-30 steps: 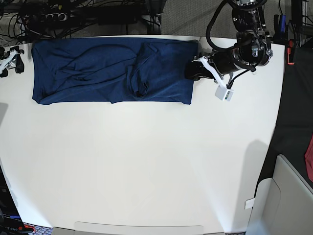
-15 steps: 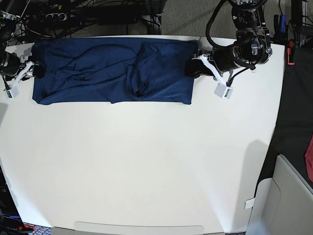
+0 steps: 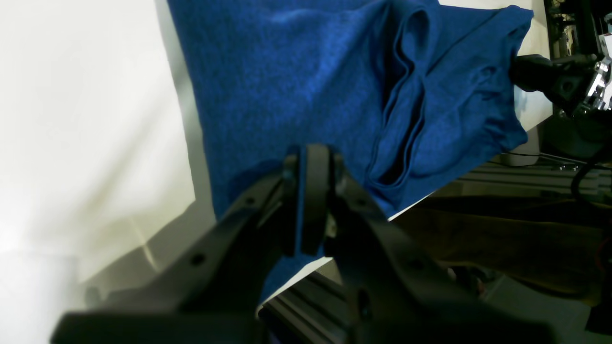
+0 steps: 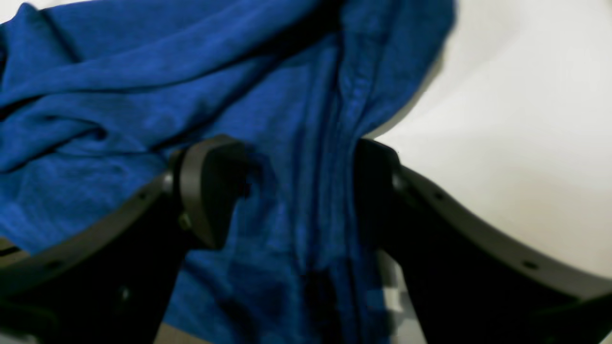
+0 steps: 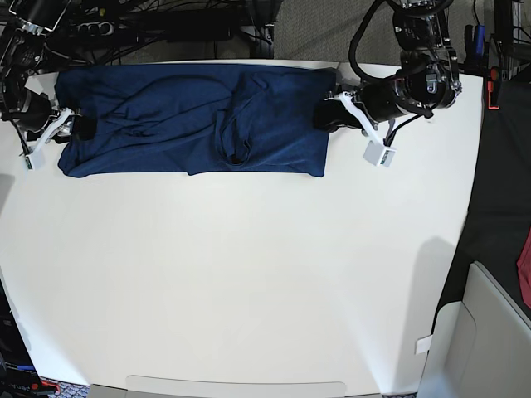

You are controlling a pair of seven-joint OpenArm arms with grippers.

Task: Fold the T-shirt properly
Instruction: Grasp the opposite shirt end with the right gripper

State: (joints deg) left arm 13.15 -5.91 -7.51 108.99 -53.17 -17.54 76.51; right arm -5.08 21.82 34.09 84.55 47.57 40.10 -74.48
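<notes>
The dark-blue T-shirt [image 5: 166,124] lies folded into a long band across the back of the white table [image 5: 249,274]. At the band's right end my left gripper [image 5: 325,116] is shut on the cloth. In the left wrist view, the left gripper [image 3: 306,200] pinches a thin edge of the T-shirt [image 3: 311,71]. My right gripper [image 5: 73,128] stands open at the band's left end. The right wrist view shows the right gripper [image 4: 294,191] open, with wrinkled T-shirt [image 4: 143,95] cloth lying between its two fingers.
Cables and a power strip [image 5: 91,29] run behind the table's back edge. A white wrist camera is mounted on the left arm. A grey bin [image 5: 489,332] stands at the lower right, with a red cloth [image 5: 524,265] at the right border.
My right arm has come in from the left edge, and its open gripper now sits over the shirt's left end. The left gripper has stayed shut on the right end.
</notes>
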